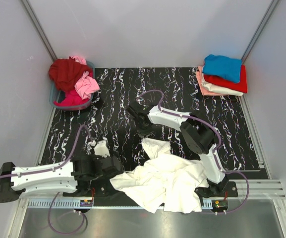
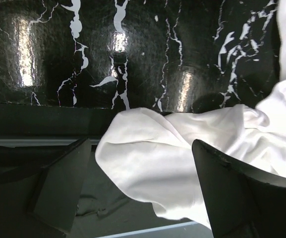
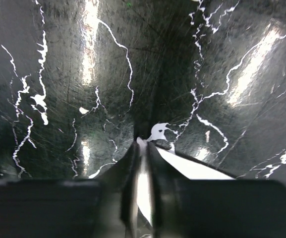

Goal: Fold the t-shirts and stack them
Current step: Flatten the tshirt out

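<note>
Crumpled white t-shirt (image 1: 167,183) lies in soft, rumpled folds at the near edge of the glossy black table (image 1: 118,99) veined with white, between the two arm bases. The left gripper (image 2: 140,148) is spread wide, its dark flat fingers on either side of the shirt's rounded left hem, while the right gripper (image 3: 143,146) is pressed together on a thin sliver of the same cloth at its far edge. A stack of folded shirts (image 1: 222,74), blue on top, sits in the far right corner, well apart from a blue basket (image 1: 55,99) heaped with red and pink garments at far left.
</note>
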Controlling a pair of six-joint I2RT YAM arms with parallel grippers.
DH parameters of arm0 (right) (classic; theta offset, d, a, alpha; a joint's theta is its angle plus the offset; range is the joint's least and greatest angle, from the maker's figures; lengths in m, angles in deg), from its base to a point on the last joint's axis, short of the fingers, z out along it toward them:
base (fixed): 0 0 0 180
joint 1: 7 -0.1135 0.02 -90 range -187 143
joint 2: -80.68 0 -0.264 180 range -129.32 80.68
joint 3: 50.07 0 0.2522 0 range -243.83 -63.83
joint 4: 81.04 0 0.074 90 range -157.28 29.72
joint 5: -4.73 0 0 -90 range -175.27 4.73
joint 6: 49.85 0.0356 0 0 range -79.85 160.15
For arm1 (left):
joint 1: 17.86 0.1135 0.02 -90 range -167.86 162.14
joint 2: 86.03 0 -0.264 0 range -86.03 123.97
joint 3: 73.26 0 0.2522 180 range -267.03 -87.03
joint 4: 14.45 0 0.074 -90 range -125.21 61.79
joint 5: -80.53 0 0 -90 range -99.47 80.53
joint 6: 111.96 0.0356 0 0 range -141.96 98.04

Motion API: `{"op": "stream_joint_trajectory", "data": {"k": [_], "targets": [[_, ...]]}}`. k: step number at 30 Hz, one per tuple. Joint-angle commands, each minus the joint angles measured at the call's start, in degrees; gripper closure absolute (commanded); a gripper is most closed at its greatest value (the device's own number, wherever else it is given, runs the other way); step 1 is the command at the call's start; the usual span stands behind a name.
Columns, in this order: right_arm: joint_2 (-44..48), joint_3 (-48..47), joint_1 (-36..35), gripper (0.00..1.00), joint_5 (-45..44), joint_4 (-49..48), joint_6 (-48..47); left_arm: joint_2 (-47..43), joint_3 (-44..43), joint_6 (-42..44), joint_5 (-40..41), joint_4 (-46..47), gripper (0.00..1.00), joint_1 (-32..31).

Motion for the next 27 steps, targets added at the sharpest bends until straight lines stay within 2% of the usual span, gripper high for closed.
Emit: {"op": "stream_joint_trajectory", "data": {"k": [1, 4, 6, 13, 17, 18, 20, 21, 22, 27], "targets": [[-2.1, 1.8, 0.1, 0.88, -0.2, 0.0, 0.4, 2.4, 1.9, 0.1, -0.1, 5.5, 0.11, -0.3], [-1.9, 2.1, 0.1, 1.0, -0.1, -0.4, 0.2, 5.0, 2.9, 0.3, 0.5, 6.9, 0.11, 0.5], [-1.6, 2.6, 0.0, 1.0, -0.1, -0.9, 0.1, 6.4, 3.3, 2.6, 0.0, 9.3, 0.12, 1.5], [-1.2, 3.4, 0.1, 1.0, 0.1, -1.8, 0.1, 11.4, 6.8, 10.3, -7.2, 18.9, 0.27, 9.7], [-0.8, 4.0, 0.4, 1.0, 0.5, -2.5, 0.2, 12.6, 7.7, 11.6, -8.2, 21.7, 0.44, 10.4], [-0.8, 4.2, 0.5, 1.0, 0.6, -2.5, 0.2, 12.9, 7.7, 11.8, -8.2, 21.9, 0.6, 10.5], [-0.6, 4.4, 0.6, 1.0, 0.5, -2.8, 0.2, 13.0, 7.4, 12.3, -8.1, 22.0, 0.76, 10.5], [-0.6, 4.5, 0.6, 1.0, 0.6, -2.9, 0.3, 12.8, 7.3, 12.4, -8.1, 22.1, 0.9, 10.5], [-0.4, 4.7, 0.6, 1.0, 0.5, -3.3, 0.4, 12.6, 7.3, 12.6, -8.1, 22.2, 0.98, 10.6], [2.7, 6.5, 0.7, 1.0, 0.3, -4.6, 0.6, 8.3, 6.2, 14.2, -7.0, 21.3, 1.0, 10.4]]}}
